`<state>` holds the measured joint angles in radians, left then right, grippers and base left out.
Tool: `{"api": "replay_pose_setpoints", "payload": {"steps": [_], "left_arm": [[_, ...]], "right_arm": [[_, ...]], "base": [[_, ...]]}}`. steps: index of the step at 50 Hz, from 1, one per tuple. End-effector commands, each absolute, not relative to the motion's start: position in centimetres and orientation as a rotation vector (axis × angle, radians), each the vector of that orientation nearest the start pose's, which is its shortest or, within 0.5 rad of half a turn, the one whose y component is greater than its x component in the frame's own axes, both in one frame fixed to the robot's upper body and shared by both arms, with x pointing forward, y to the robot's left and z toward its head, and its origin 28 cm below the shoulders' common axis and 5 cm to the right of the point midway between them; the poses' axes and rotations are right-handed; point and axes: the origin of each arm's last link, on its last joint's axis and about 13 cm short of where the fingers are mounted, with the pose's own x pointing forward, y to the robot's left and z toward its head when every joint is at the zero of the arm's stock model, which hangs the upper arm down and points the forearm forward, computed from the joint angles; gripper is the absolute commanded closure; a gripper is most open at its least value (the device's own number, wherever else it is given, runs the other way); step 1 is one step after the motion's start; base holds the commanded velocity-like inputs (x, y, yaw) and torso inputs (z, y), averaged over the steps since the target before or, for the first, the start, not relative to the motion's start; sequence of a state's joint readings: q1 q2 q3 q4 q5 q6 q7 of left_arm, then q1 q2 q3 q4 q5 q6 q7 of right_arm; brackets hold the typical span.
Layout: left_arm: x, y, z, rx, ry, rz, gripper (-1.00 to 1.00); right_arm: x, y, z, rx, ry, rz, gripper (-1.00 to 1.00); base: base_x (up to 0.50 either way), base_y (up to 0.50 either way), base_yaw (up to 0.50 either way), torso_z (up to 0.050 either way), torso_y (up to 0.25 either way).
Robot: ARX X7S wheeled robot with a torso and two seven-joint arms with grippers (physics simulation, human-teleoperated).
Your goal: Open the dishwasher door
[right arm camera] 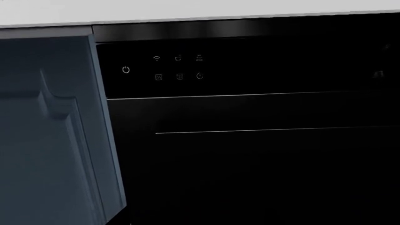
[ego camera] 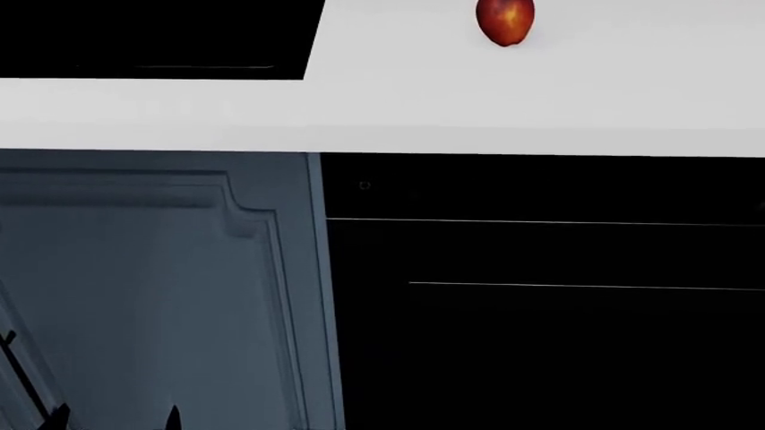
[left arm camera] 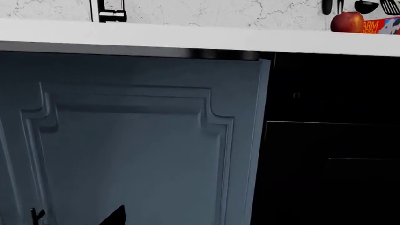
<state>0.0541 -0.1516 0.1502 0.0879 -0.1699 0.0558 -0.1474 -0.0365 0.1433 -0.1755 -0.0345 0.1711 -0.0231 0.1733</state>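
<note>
Under the white countertop point(ego camera: 395, 112), the wide glossy black dishwasher door point(ego camera: 550, 340) sits shut, flush with its frame, just right of the blue-grey moulded cabinet door point(ego camera: 143, 296). Its dark control strip with faint lit icons point(right arm camera: 178, 67) runs along the top, and a thin silver handle line point(ego camera: 574, 286) crosses the panel lower down. A red apple point(ego camera: 504, 21) rests far back on the counter. Neither claw is fully in view, so I cannot tell whether either is spread or pressed together. I judge this the approach step: next, one arm must reach the handle line, grip its top edge, and pull outward and down.
</note>
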Motion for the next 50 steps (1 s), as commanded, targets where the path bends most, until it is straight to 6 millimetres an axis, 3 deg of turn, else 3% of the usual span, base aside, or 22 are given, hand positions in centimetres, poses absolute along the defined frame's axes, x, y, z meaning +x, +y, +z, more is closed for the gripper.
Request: {"api": "replay_pose_setpoints", "payload": {"steps": [1, 29, 50], "left_arm": [[19.69, 20.75, 2.21, -0.044, -0.06, -0.013, -1.0], [19.76, 20.91, 2.14, -0.038, -0.07, -0.009, -1.0], [19.65, 20.97, 2.17, -0.032, -0.088, -0.008, -1.0]], "right_arm": [[19.79, -9.38, 1.06, 0.037, 0.014, 0.001, -1.0], [19.82, -9.33, 1.12, 0.043, 0.013, 0.001, -1.0], [19.81, -9.34, 0.92, 0.039, 0.021, 0.001, -1.0]], "base": [[0.0, 0.0, 0.0, -0.05, 0.0], [0.0, 0.0, 0.0, -0.05, 0.0], [0.24, 0.0, 0.0, 0.0, 0.0]]}}
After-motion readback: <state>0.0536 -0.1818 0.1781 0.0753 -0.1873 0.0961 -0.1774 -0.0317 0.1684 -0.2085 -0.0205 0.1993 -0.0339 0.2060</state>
